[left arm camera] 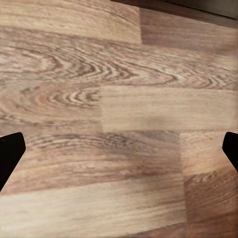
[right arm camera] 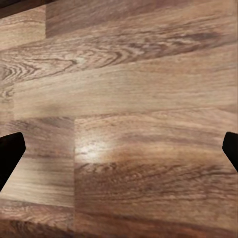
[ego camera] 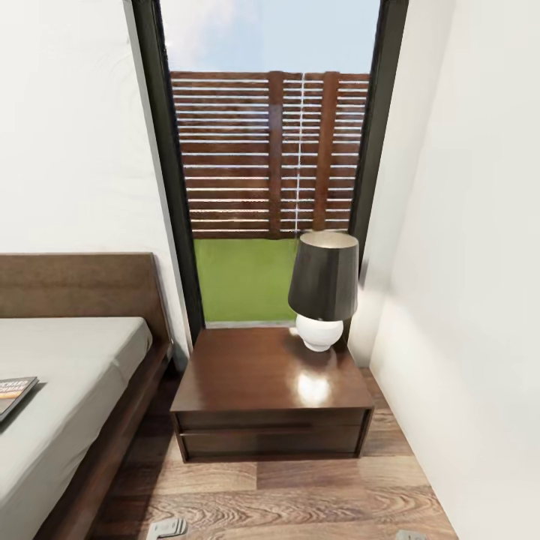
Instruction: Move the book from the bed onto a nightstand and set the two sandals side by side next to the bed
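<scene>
The book (ego camera: 15, 394), dark with an orange band, lies on the pale mattress of the bed (ego camera: 75, 375) at the far left of the head view. The nightstand (ego camera: 270, 394) stands straight ahead between the bed and the right wall. A black-shaded lamp (ego camera: 322, 289) sits on its back right corner. My left gripper (left arm camera: 119, 148) is open over bare plank floor, with only its dark fingertips (left arm camera: 10, 153) at the frame's sides. The right gripper (right arm camera: 119, 148) is also open above the floor, nothing between its fingers (right arm camera: 9, 153). The sandals are out of view.
A tall black-framed window (ego camera: 270, 165) behind the nightstand shows lawn and a slatted fence. A white wall (ego camera: 465, 300) runs close along the right. Wood-plank floor (ego camera: 300, 495) lies in front of the nightstand.
</scene>
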